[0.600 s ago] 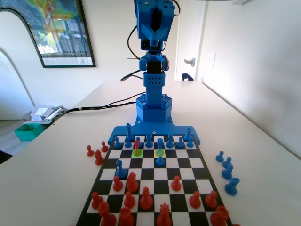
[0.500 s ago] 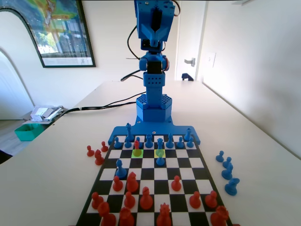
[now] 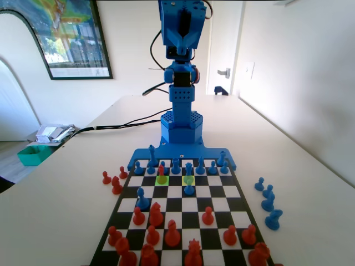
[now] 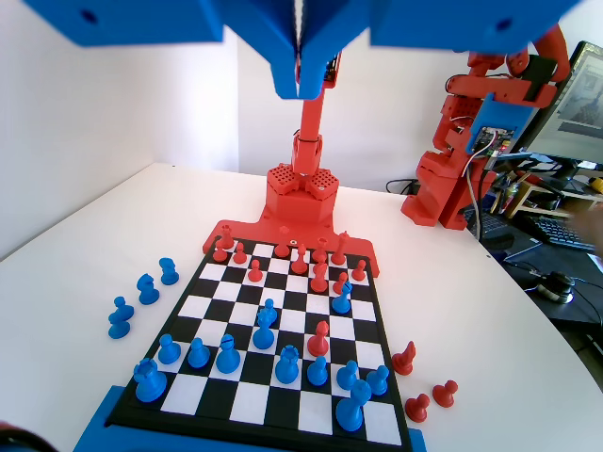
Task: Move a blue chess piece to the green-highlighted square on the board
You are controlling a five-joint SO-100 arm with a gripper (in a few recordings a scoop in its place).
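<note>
A pale room with a framed poster [image 3: 66, 36] in the upper left of the fixed view and a white door at centre right frames our scene: a white counter [image 3: 310, 166] carrying the board [image 3: 180, 219] in the lower middle of the frame. We see the blue arm [image 3: 180, 66] raised upright at the far end, its fingers [image 4: 300, 71] pressed together, hanging from the top centre of the wrist view with nothing between them, high above the pieces.

In the fixed view, the green-highlighted square [image 3: 188, 180] lies left of the board's midline, in the second rank from the arm, with a paler yellow-green square [image 3: 162, 179] two files to its right. The blue chess piece [image 3: 189, 186], slim and narrow-topped, stands at the near edge of the yellow-green square, partly covering it; we cannot tell from this low angle which square its base is on. A small red piece [image 3: 161, 170] stands on the green square.

Red pieces [image 3: 172, 235] crowd the near ranks at the bottom of the frame. Captured blue pieces [image 3: 269, 202] stand off the board at lower right, captured red ones [image 3: 113, 182] at left.
</note>
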